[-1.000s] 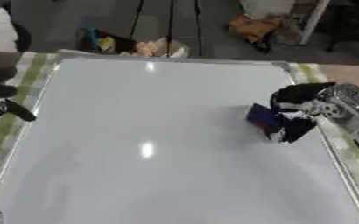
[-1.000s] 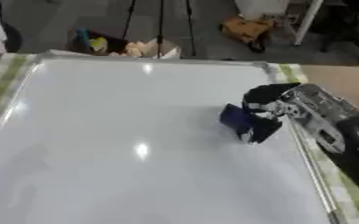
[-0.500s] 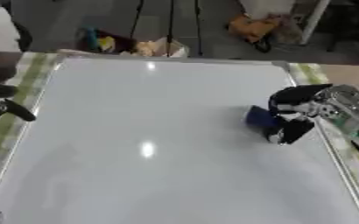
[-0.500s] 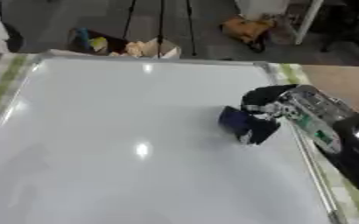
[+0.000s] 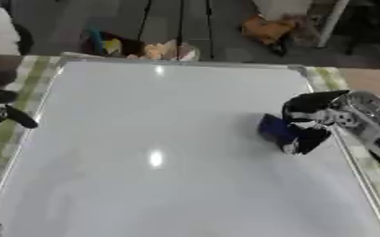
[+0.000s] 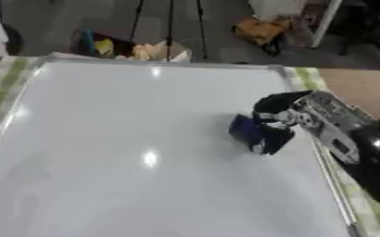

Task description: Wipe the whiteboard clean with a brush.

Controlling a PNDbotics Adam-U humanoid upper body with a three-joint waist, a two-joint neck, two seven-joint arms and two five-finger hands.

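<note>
I have my right hand (image 5: 311, 121) with its fingers (image 5: 305, 141) curled round the blue brush (image 5: 276, 130), pressed flat to the whiteboard (image 5: 161, 148) near its right edge so it wipes, left hand (image 5: 3, 115) idle

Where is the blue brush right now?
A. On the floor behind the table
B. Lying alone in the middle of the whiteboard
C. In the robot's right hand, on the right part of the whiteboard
C: the right hand has its fingers curled round the blue brush, down on the whiteboard near its right edge.
</note>
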